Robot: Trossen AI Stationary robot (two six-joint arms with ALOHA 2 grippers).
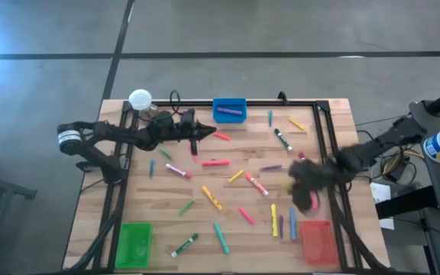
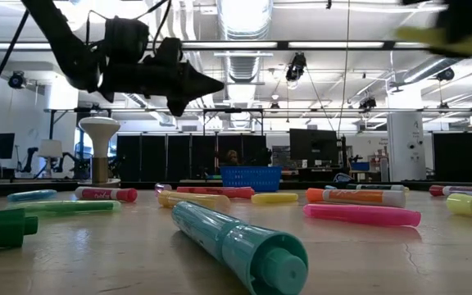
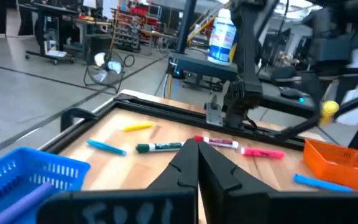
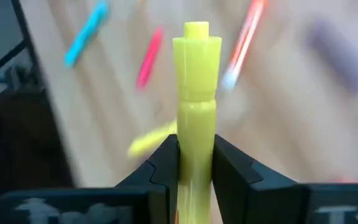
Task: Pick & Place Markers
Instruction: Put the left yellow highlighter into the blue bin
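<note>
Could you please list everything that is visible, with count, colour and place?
markers: about two dozen, pink, red, yellow, green, purple, blue, orange; scattered over the wooden table
blue tray: one; far edge, a purple marker inside
green tray: one; near left corner
red tray: one; near right corner
white lamp: one; far left corner
yellow marker: one; clamped in the right gripper
left gripper: shut, empty, raised beside the blue tray
right gripper: above the table's right side, near the red tray

Three trays sit on the table (image 1: 166,198): one blue tray (image 1: 230,111), one green tray (image 1: 136,244), one red tray (image 1: 317,241). Roughly two dozen markers (image 1: 215,163) lie scattered between them; the exact count is unclear
</note>
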